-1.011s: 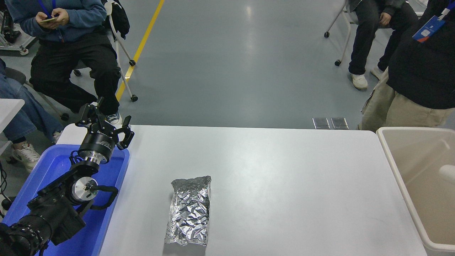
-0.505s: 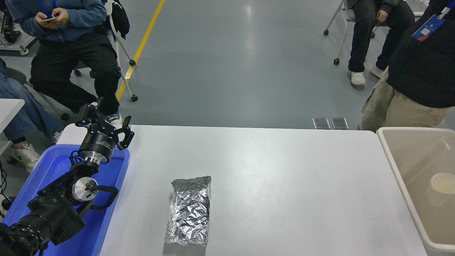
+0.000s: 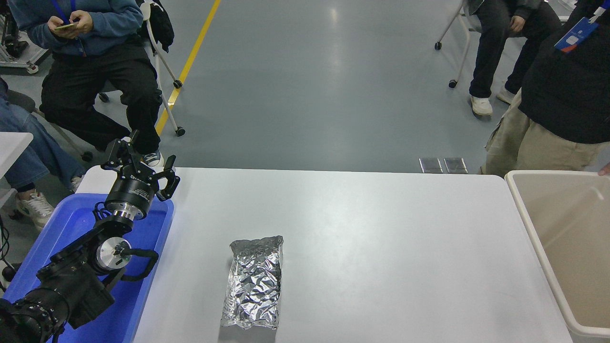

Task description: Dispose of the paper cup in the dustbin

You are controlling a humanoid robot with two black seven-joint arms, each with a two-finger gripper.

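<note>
The dustbin (image 3: pixel 519 209) is a large beige bin with a thick white rim, standing at the table's right end; only its left part shows. The paper cup is out of view; the visible part of the bin's inside shows bare beige walls. My left gripper (image 3: pixel 142 163) is parked over the far corner of the blue tray at the lower left, open and empty. My right arm and gripper are out of view.
A crinkled silver foil bag (image 3: pixel 253 282) lies on the white table (image 3: pixel 381 238), front centre-left. A blue plastic tray (image 3: pixel 71 224) sits under the left arm. People sit and stand beyond the far edge; a fingertip (image 3: pixel 605 169) shows at the bin's far right rim.
The white cup seen inside the bin at the right edge half a second ago no longer shows. The left arm has not moved.
</note>
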